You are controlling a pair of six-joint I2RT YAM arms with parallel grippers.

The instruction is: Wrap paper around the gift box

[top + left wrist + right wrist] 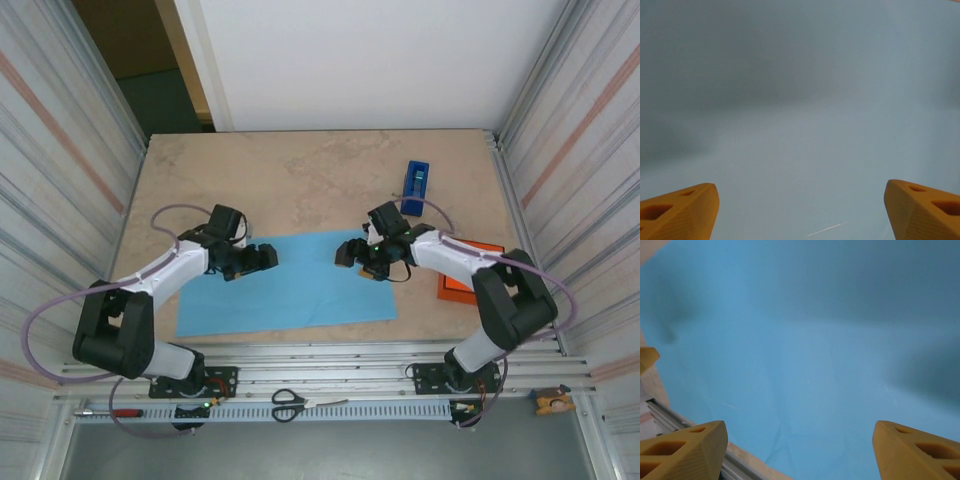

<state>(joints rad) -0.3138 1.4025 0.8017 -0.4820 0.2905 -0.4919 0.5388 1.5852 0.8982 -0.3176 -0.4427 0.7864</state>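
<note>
The paper [290, 295] lies flat on the table, light blue face up, near the front edge. My left gripper [268, 257] hovers over its upper left part, and my right gripper [345, 256] over its upper right part. In the left wrist view the paper [800, 100] spreads under my left gripper [800, 215], whose jaws stand wide apart with nothing between them. The right wrist view shows the paper [815, 340] below my right gripper [800, 450], also open and empty. The orange gift box [456, 288] sits on the table to the right of the paper, partly hidden under my right arm.
A blue tape dispenser [416, 180] stands at the back right of the table [300, 180]. Scissors [288, 403] and a red-handled screwdriver [112, 411] lie on the rails in front. Metal walls close both sides. The table's front edge and rail [660, 420] show beside the paper.
</note>
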